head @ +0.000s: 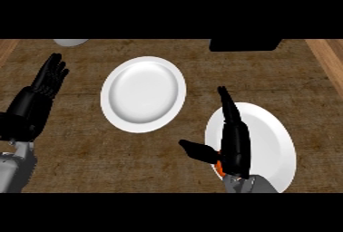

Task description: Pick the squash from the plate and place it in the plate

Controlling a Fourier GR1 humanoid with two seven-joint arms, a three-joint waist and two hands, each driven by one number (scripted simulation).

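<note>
As I look down from the head view, right forearm [242, 185]: grey, and it enters at the lower edge, right of centre, nearest to me.
Squash [218, 169]: I see only a small orange sliver, low on the near plate, tucked against the heel of the right hand just below the thumb. The rest is hidden, so I cannot tell its shape or how it lies.
Right hand [236, 144]: it sits over the left part of the near plate. The fingers are straight and together, pointing away from me, and the thumb [194, 150] is spread wide to the left, out over the wood. I see nothing curled round the squash. Whether the palm touches it, I cannot tell.
Near plate [271, 136]: white and round, at the lower right. Its left side is covered by the hand, and its right side is bare.
Left hand [36, 97]: it is at the left edge, spread flat with the fingers up, resting and holding nothing. It is well apart from both plates.
Far plate [143, 94]: white, lying up and left of the near plate, between the two hands. The two plates are apart.
Counter [80, 154]: brown wood grain under everything.
Dark block [244, 44]: black, at the far edge, right of centre, and cut off by the view.
Pale object [70, 42]: rounded and light grey, at the far left edge. Only its lower part shows.
</note>
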